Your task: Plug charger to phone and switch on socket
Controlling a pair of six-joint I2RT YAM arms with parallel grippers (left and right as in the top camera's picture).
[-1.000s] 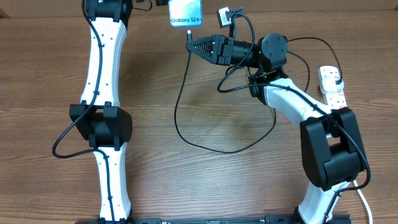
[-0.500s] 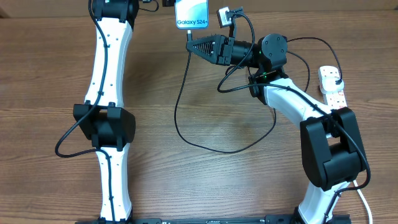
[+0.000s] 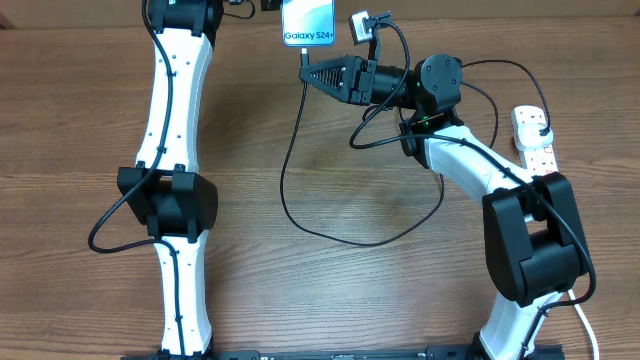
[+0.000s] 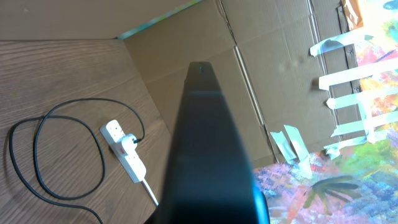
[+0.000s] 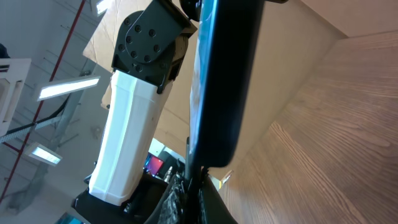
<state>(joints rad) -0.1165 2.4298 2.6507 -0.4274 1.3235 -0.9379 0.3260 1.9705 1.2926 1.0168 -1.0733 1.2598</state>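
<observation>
The phone (image 3: 308, 22), its blue screen reading "Galaxy S24+", is held up at the table's far edge by my left gripper (image 3: 264, 5), which is shut on it. Its dark body covers the middle of the left wrist view (image 4: 211, 149). My right gripper (image 3: 308, 71) points left just below the phone and is shut on the charger's connector end (image 5: 188, 180), whose tip is at the phone's lower edge (image 5: 224, 87). The black charger cable (image 3: 300, 215) loops across the table to the socket (image 3: 533, 138), a white power strip at the right. The strip also shows in the left wrist view (image 4: 127, 155).
Cardboard walls (image 4: 261, 68) stand behind the table's far edge. The strip's white cord (image 3: 585, 320) runs down the right side. The left arm's white links (image 3: 170, 110) lie along the table's left half.
The left arm carried the phone a little to the right, closer to the right gripper's tip, then stopped. The right arm and cable have stayed still.
</observation>
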